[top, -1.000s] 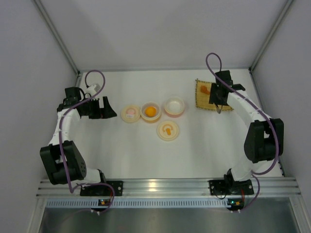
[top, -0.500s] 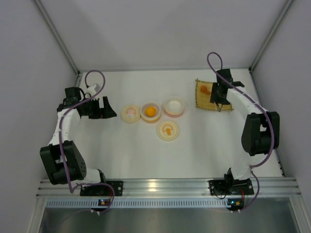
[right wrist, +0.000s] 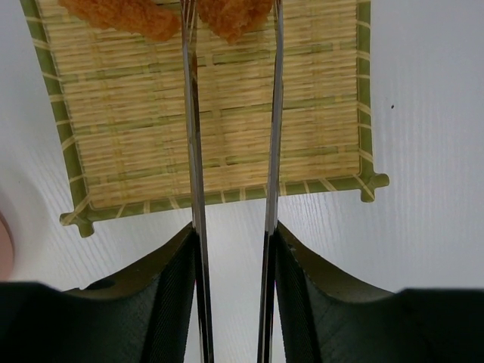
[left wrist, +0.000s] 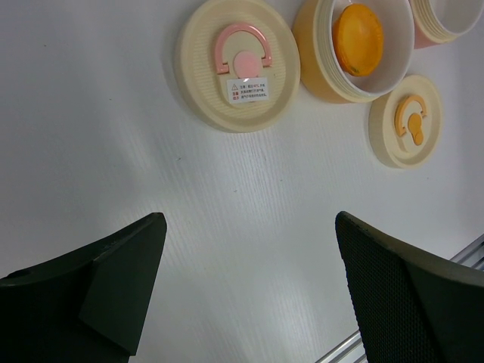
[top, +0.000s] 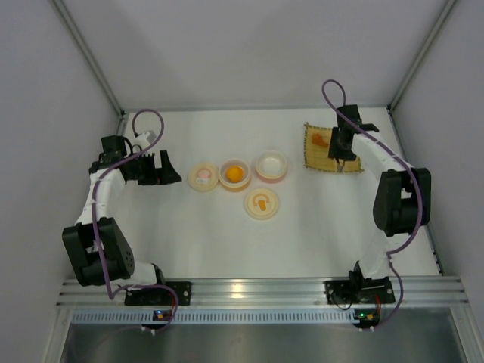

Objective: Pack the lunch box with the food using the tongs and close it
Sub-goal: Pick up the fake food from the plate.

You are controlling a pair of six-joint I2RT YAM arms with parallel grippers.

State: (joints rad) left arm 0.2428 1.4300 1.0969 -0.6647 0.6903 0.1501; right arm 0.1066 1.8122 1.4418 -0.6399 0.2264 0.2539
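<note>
Between the right jaws the tongs (right wrist: 193,159) are clamped, their two thin arms reaching ahead over the woven mat (right wrist: 121,144) and straddling an orange-brown lump (right wrist: 234,17). A second lump (right wrist: 121,13) lies just beside them. The left jaws gape, holding nothing above the desk (left wrist: 113,151). Ahead of them sit the cream lid (left wrist: 237,64) and a yellow bowl (left wrist: 318,68) holding an orange piece (left wrist: 358,38).
</note>
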